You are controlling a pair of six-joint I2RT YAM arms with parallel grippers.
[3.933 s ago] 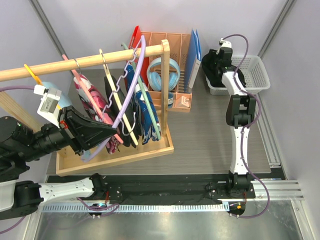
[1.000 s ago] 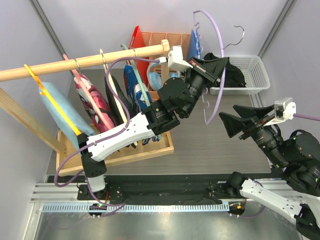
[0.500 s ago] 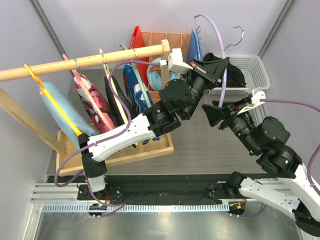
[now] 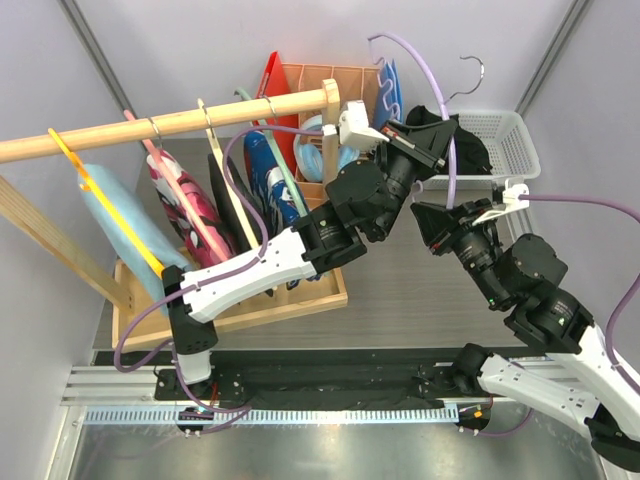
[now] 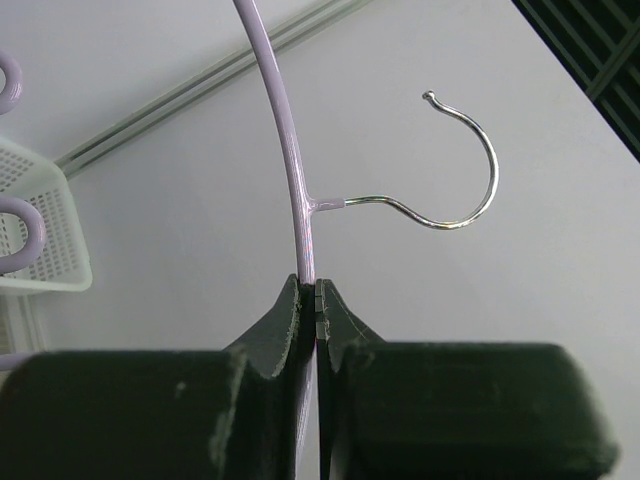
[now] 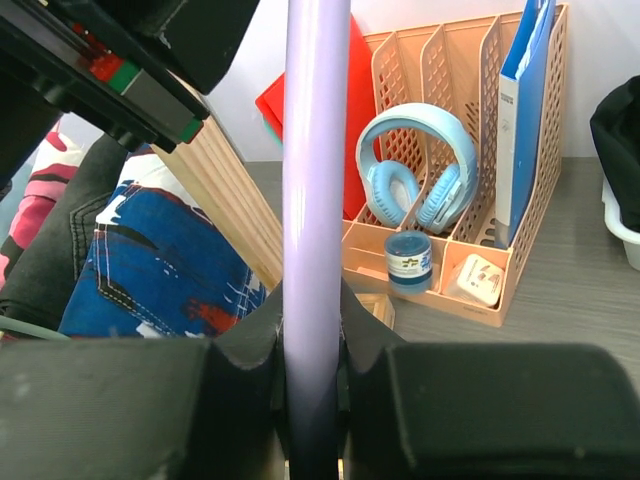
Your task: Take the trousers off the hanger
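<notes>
Pinching a lilac hanger (image 4: pixel 437 80) at two spots, both arms hold it aloft above the surface (image 4: pixel 400 290). The left end effector (image 4: pixel 443 132) is pressed together on the thin rod just below its metal hook (image 5: pixel 462 165). The right end effector (image 4: pixel 432 215), lower down, has its fingers (image 6: pixel 245 330) closed flush against either side of the lilac bar. The black trousers (image 4: pixel 222 190) and the blue printed trousers (image 4: pixel 265 178) hang side by side from the wooden rail (image 4: pixel 170 122), well to the left of and below both end effectors. From the right wrist, they show at lower left. A dark cloth (image 4: pixel 470 150) lies in the white basket (image 4: pixel 512 140) just right of the left end effector.
</notes>
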